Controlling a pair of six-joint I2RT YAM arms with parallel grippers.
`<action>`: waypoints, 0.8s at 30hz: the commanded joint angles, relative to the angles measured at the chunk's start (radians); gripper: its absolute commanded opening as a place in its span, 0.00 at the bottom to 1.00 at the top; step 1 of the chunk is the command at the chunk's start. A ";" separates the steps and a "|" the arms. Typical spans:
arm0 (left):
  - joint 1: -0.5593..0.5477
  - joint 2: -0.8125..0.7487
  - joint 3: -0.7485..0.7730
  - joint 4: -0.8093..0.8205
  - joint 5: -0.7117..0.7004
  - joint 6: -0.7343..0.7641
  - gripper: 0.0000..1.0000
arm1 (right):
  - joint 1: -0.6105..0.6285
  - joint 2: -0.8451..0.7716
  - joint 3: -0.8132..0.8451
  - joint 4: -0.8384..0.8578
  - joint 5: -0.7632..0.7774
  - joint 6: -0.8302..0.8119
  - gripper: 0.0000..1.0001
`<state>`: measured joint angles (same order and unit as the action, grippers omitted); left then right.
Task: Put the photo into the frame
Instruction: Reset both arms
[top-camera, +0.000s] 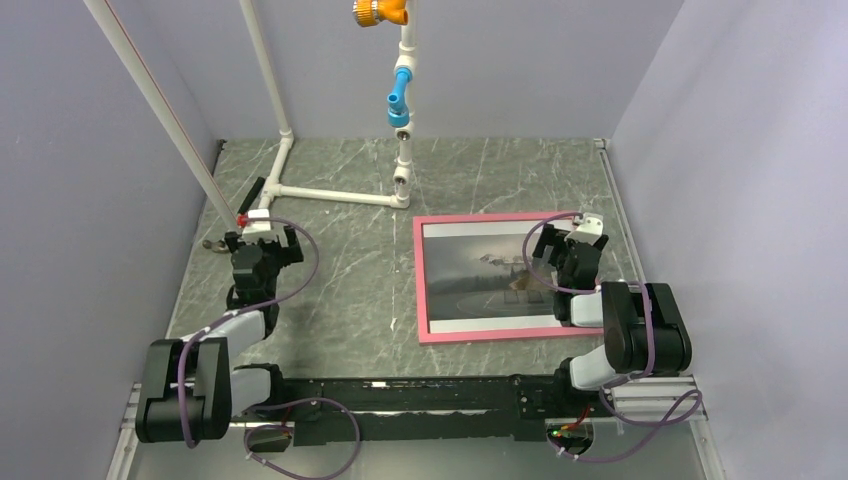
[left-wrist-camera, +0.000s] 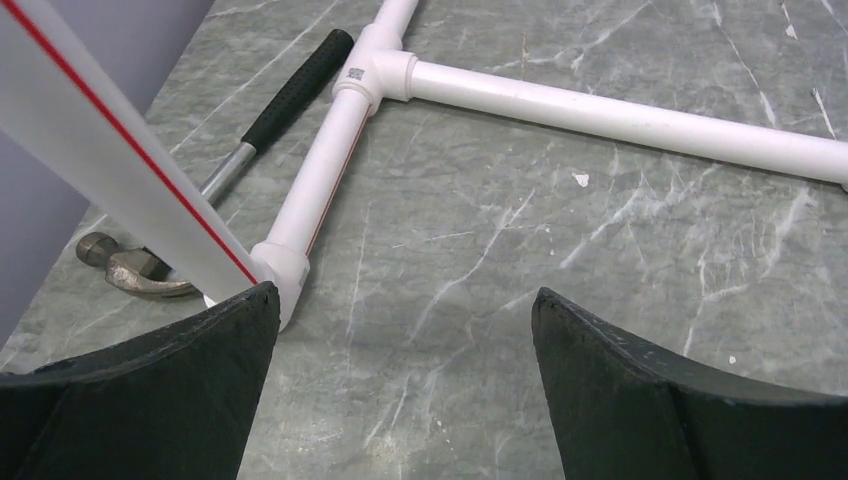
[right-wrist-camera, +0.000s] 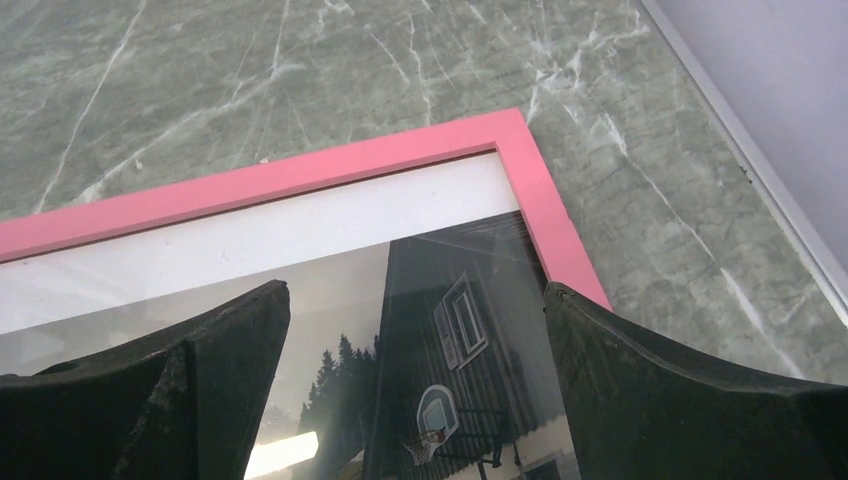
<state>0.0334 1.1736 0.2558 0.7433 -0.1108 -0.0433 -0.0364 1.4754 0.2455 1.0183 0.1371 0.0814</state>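
Note:
The frame (top-camera: 480, 333) lies flat on the right half of the table with its pink face up. Inside its border shows the photo (top-camera: 480, 285), a house under a grey sky with a white margin, glare across the pane. My right gripper (top-camera: 566, 242) hovers over the frame's far right part, open and holding nothing. In the right wrist view its fingertips (right-wrist-camera: 416, 289) straddle the photo (right-wrist-camera: 470, 320) near the frame's pink corner (right-wrist-camera: 520, 140). My left gripper (top-camera: 263, 240) is far to the left, open and empty; in its wrist view (left-wrist-camera: 405, 292) only bare table lies between the fingers.
A white pipe stand (top-camera: 330, 193) runs across the back left of the table, its joint (left-wrist-camera: 285, 265) touching my left fingertip's edge in view. A hammer (left-wrist-camera: 150, 275) lies by the left wall. An upright pipe with blue and orange fittings (top-camera: 400, 100) rises behind the frame.

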 joint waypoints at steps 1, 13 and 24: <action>0.005 -0.018 -0.038 0.131 -0.050 0.017 0.99 | 0.005 0.001 0.007 0.083 0.002 -0.035 1.00; -0.004 0.172 -0.077 0.411 -0.040 0.089 1.00 | 0.005 0.002 0.007 0.090 -0.002 -0.040 1.00; -0.090 0.180 -0.051 0.367 -0.162 0.125 0.99 | 0.005 0.001 0.008 0.090 -0.003 -0.039 1.00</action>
<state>-0.0521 1.3525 0.1722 1.0962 -0.2516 0.0689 -0.0345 1.4757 0.2459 1.0416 0.1375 0.0517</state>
